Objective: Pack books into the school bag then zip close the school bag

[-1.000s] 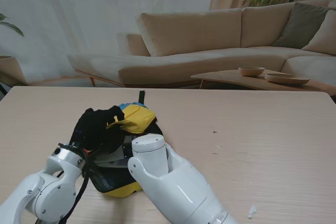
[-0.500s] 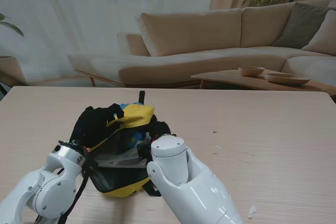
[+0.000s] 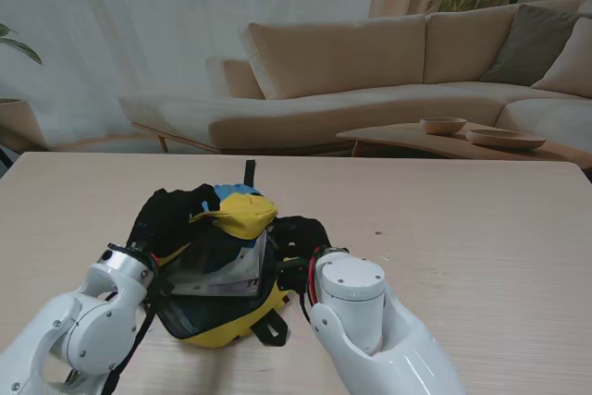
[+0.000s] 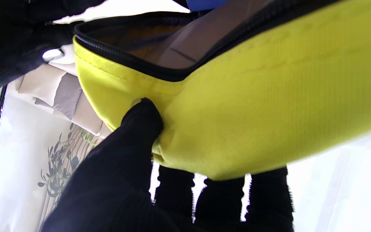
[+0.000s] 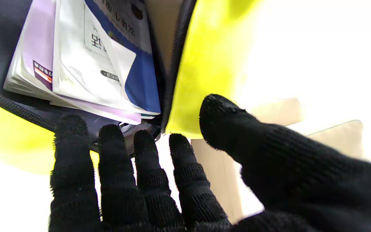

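Wood table (image 3: 462,228), sofa (image 3: 370,71) behind. Left hand (image 3: 166,219) pinches yellow bag (image 3: 222,321) flap. Right hand (image 3: 301,233) fingers (image 5: 114,161) spread, empty, at the bag mouth beside books (image 5: 85,64).

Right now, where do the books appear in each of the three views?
Stand view: books lie inside the open school bag, between both arms.
Left wrist view: books not clearly visible; only the bag's yellow wall.
Right wrist view: books fill the opening.
Shared landmark: black zipper on the yellow edge.

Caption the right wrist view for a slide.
Right hand open beside the unzipped yellow school bag, books already inside.
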`<state>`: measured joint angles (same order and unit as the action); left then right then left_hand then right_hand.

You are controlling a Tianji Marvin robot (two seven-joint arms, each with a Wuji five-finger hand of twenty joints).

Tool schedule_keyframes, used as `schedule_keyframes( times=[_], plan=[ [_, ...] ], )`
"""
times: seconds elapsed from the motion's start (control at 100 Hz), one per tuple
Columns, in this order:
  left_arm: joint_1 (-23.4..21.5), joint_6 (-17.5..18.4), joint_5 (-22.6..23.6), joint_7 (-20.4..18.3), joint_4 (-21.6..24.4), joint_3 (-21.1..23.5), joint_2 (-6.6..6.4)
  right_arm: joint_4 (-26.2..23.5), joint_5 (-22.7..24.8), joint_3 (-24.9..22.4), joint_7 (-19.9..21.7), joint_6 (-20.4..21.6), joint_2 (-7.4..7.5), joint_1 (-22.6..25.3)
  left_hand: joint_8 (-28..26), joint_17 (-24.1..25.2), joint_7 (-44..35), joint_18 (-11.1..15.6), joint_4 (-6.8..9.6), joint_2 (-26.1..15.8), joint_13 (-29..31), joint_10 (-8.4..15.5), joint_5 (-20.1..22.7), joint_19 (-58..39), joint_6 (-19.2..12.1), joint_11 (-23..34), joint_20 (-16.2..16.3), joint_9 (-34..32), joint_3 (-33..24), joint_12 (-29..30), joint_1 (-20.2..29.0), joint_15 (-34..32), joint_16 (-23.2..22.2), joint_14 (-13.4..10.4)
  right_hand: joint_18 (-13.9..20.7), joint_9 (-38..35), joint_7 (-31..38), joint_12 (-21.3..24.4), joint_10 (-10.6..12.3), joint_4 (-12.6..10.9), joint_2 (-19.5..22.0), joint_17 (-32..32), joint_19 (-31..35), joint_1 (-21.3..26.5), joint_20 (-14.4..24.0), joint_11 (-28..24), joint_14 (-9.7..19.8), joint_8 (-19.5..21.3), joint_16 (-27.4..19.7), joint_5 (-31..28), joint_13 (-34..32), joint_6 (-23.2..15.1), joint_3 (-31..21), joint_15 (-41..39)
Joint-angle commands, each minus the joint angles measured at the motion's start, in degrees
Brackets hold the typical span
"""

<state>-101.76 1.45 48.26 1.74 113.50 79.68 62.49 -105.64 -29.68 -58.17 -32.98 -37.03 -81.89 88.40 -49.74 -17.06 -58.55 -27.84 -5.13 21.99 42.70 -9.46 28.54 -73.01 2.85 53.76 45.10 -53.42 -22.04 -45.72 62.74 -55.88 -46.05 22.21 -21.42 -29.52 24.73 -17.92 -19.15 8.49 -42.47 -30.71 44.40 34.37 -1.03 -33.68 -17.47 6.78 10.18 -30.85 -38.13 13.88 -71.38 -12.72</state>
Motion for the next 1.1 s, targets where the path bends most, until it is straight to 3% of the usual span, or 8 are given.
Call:
schedule_keyframes(
  times=[0.0,0.12,0.25,0.51,0.85,1.04,1.09],
  plan=[
    [-0.19,-0.25,-0.81,-2.06,0.62,-0.23,-0.01,-1.77,1.46,-0.76,2.21,0.78,1.39,1.57,-1.88,1.09,-3.14,-1.7,-0.28,-3.73,0.08,1.29,-1.64,-1.8,-2.54,2.14,1.3,0.67,0.02,0.6,3.91,-0.95,-1.09,1.41,-0.23,-0.92,3.34,-0.92,2.73,-1.61,0.47,2.8,5.81,-3.07,2.79,-1.83,1.82,2.02,2.79,-0.38,2.81,-3.05,0.75,-4.65],
    [-0.28,-0.4,-1.3,-5.03,0.96,-0.46,-0.43,-3.66,4.45,-2.25,5.75,2.74,3.26,3.3,-1.43,2.06,-2.5,-1.44,-0.12,-3.94,-0.78,1.04,-1.7,-1.26,-3.08,1.33,1.09,1.13,0.3,0.68,3.66,-0.22,-0.93,1.62,2.38,-0.67,9.23,-2.98,4.49,-1.71,0.54,10.07,16.14,-3.15,13.68,-7.0,2.87,6.93,7.16,0.22,5.4,-5.11,0.91,-13.0],
    [-0.56,-1.16,-1.8,-8.76,1.85,-0.96,-0.97,-5.01,9.88,-3.71,10.75,5.07,5.55,4.92,-0.95,2.62,-1.83,-1.3,0.08,-4.24,-1.29,0.89,-1.54,-0.78,-3.27,0.21,0.75,1.16,0.9,0.5,3.91,0.88,-0.6,1.78,3.97,-0.24,12.86,-4.2,6.2,-1.85,0.89,12.71,19.25,-3.4,17.98,-10.35,3.91,10.7,9.23,0.37,6.95,-6.53,1.55,-17.06],
    [-2.84,-3.48,1.11,-13.33,4.35,-1.28,-1.72,-6.61,17.65,-6.52,19.53,10.9,9.57,7.6,-0.62,3.14,-1.32,-0.93,0.31,-4.41,-1.67,1.13,-1.66,-0.38,-3.37,-1.33,0.29,1.2,1.58,0.14,4.02,1.71,-0.37,1.55,5.13,1.38,13.35,-4.03,8.61,-2.11,1.19,14.82,19.53,-3.52,19.21,-10.14,5.57,11.96,9.13,2.07,9.15,-8.51,2.33,-16.63],
    [-5.75,-8.84,-0.83,-17.15,5.68,-2.63,-2.16,-7.66,20.54,-8.64,22.76,15.89,11.29,10.07,1.32,4.38,0.78,-0.3,0.88,-4.26,-2.85,0.45,-2.71,0.34,-2.9,-4.45,-0.75,1.85,2.56,-0.23,3.18,3.88,0.38,1.73,5.38,1.98,10.79,-3.74,8.01,-2.3,0.99,15.3,18.97,-3.43,19.66,-9.63,5.71,10.35,8.85,1.58,9.53,-7.5,1.93,-16.08],
    [-7.76,-11.34,-1.3,-19.83,6.8,-2.99,-2.55,-7.87,20.85,-9.16,24.04,17.37,11.83,11.25,7.3,9.3,8.59,1.16,1.9,-3.73,-9.43,-0.97,-7.32,5.3,-0.39,-14.37,-4.18,8.4,3.09,-0.34,-2.34,12.48,3.35,1.57,5.46,2.26,10.4,-3.62,8.05,-2.31,0.98,15.72,18.78,-3.47,19.8,-9.4,5.82,10.08,8.73,1.6,9.86,-7.37,1.93,-15.82],
    [-8.49,-11.52,-1.04,-20.07,7.08,-2.86,-2.6,-7.87,21.38,-9.27,24.35,18.08,12.01,11.54,8.86,10.92,13.22,1.46,1.66,-4.08,-11.49,-1.02,-8.17,7.71,0.06,-16.64,-5.34,11.76,-0.62,2.57,-7.03,16.21,4.98,0.95,5.36,2.23,10.34,-3.58,8.21,-2.32,1.0,15.92,18.65,-3.46,19.8,-9.32,5.86,10.02,8.68,1.6,9.83,-7.51,1.93,-15.74]
  ],
)
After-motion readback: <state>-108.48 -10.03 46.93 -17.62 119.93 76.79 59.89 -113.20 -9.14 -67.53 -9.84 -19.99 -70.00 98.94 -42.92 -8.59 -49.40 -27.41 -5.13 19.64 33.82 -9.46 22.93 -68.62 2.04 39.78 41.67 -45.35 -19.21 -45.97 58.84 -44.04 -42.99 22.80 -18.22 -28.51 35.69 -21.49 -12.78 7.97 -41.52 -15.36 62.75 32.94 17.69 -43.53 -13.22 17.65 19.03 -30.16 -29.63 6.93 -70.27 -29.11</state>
